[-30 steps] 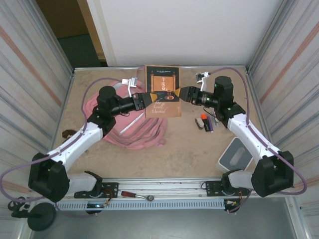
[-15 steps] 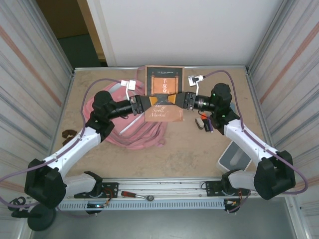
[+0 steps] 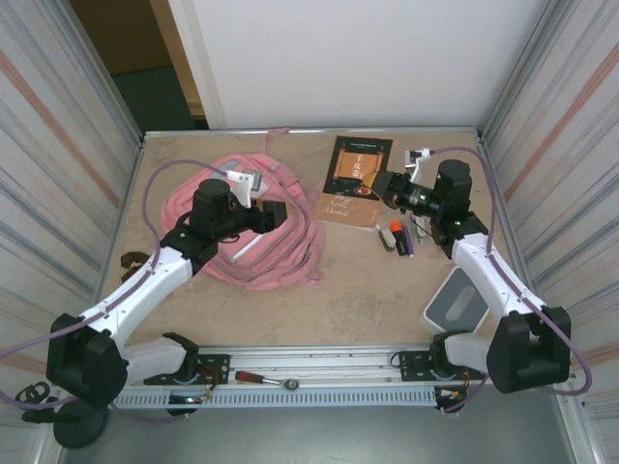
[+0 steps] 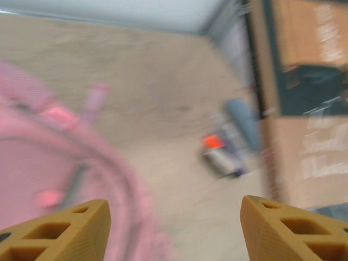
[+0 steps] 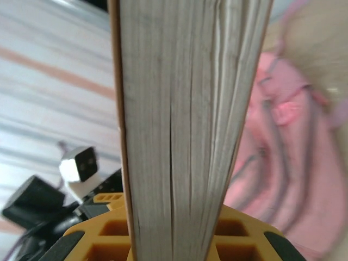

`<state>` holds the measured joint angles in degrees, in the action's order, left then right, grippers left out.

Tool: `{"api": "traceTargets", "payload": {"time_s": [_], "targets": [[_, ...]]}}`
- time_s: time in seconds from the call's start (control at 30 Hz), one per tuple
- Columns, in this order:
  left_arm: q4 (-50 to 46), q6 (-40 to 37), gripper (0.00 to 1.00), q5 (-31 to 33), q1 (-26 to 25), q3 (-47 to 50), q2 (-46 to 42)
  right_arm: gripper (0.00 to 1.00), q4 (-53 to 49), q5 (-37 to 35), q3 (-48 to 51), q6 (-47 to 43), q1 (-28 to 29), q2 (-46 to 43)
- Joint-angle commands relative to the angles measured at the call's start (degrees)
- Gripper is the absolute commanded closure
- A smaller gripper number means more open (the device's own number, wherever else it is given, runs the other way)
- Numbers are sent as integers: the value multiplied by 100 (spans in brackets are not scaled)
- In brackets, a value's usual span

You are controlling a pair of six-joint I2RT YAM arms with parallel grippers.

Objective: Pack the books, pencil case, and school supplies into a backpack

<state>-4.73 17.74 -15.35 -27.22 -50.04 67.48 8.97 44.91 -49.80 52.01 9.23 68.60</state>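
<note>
The dark brown book (image 3: 354, 182) with the orange-gold panel is tilted above the table at the back centre-right. My right gripper (image 3: 386, 186) is shut on its right edge. In the right wrist view the book's page edge (image 5: 185, 125) stands between the orange jaws. My left gripper (image 3: 278, 215) hangs open over the pink backpack (image 3: 266, 253), apart from the book. Its orange fingertips (image 4: 60, 231) frame the backpack's edge and bare table, with nothing between them. The school supplies (image 3: 397, 238), orange-white, black and purple pieces, lie just right of the book and show blurred as the school supplies (image 4: 223, 155).
A white-and-grey boxy case (image 3: 455, 300), perhaps the pencil case, stands near the right arm's base. Corrugated walls close the table on both sides. Open tabletop (image 3: 368, 290) lies between the backpack and the case.
The left gripper opened, let go of the book and drew back left over the backpack. The right gripper shut on the book and carried it right.
</note>
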Motion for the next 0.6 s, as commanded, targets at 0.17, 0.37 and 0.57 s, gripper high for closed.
{"api": "traceTargets", "payload": {"time_s": [0.17, 0.37, 0.57], "targets": [[-1744, -2731, 26, 1795, -474, -437, 991, 100, -1414, -224, 42, -1257, -365, -490], [-1680, -2986, 26, 2133, -793, -631, 1621, 100, -1186, -254, 343, -1216, -374, -472], [-1704, -3031, 36, 2449, -802, -890, 2121, 100, -1016, -228, 524, -1136, -344, -466]]}}
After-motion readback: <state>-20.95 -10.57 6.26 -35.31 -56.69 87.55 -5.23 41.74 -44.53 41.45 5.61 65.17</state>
